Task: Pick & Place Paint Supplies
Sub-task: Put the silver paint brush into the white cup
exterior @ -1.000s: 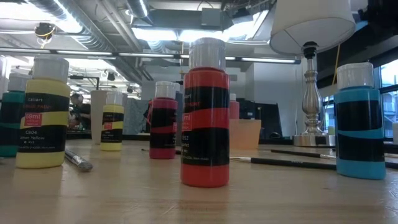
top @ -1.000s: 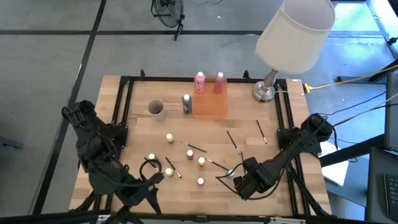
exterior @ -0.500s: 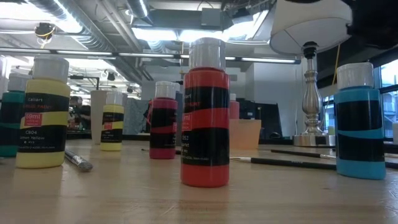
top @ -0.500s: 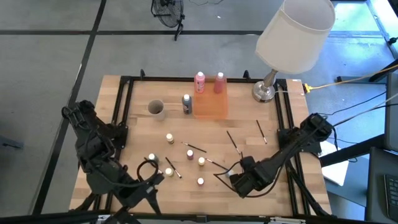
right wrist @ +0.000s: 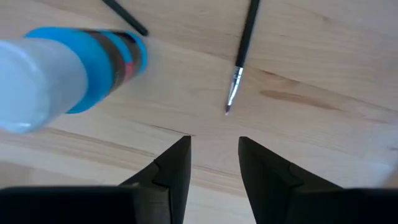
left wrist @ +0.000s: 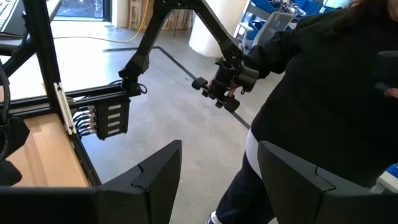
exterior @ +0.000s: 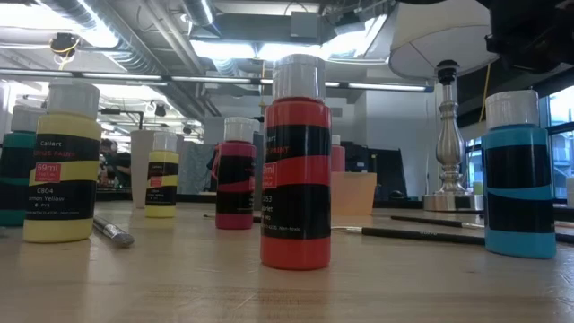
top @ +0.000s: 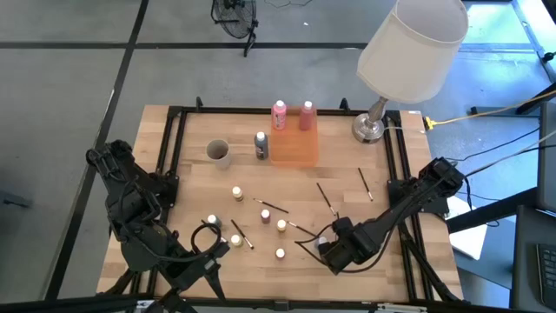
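1. Right hand (right wrist: 212, 163) low over the surface (right wrist: 311, 74), fingers (right wrist: 171, 165) parted, pinching nothing.
2. Blue bottle (right wrist: 68, 68) just beside and ahead of it; thin brush (right wrist: 239, 59) straight ahead, tip toward the fingers.
3. Left hand (left wrist: 214, 174) off the surface edge, fingers spread, empty.
4. Other small bottles (top: 265, 215) well away from the right hand.

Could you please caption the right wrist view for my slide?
Right tool open above bare wood, blue paint bottle and brush ahead.
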